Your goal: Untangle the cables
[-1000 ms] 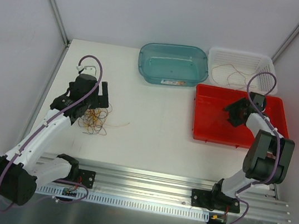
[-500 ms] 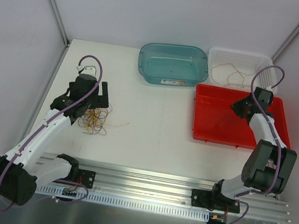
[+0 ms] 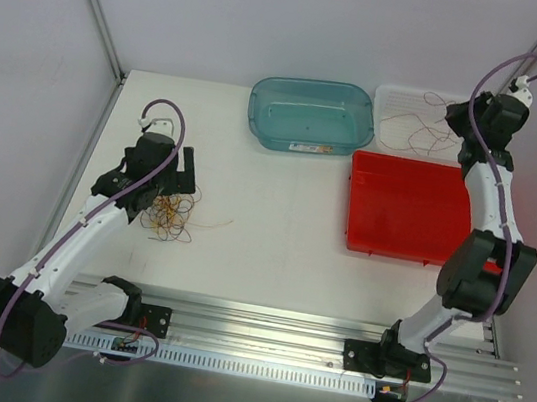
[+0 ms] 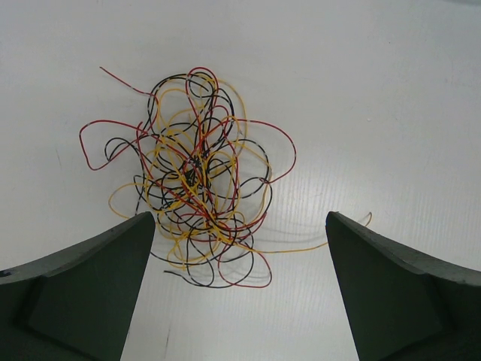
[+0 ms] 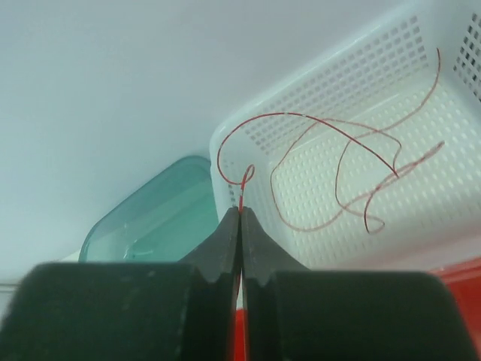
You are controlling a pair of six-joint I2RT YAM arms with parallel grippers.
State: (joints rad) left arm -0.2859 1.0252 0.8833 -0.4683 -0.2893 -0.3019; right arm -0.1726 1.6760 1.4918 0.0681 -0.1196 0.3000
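Looks barely begun, with one red cable (image 5: 240, 199) nipped in the right gripper (image 5: 240, 214) by the white basket (image 5: 323, 86), the left gripper (image 4: 239, 226) gaping above the tangle (image 4: 195, 180) left of it.

**Knot on the desk, one wire apart**

A loose knot of hair-fine red, yellow and black cables (image 4: 199, 199) lay flat on the white desk (image 4: 391, 90). Its loops spilled out on all sides and one yellow end trailed right. A separate red wire (image 5: 338, 150) looped across the white basket (image 5: 421, 68), one end pinched in the right claw (image 5: 240, 214).
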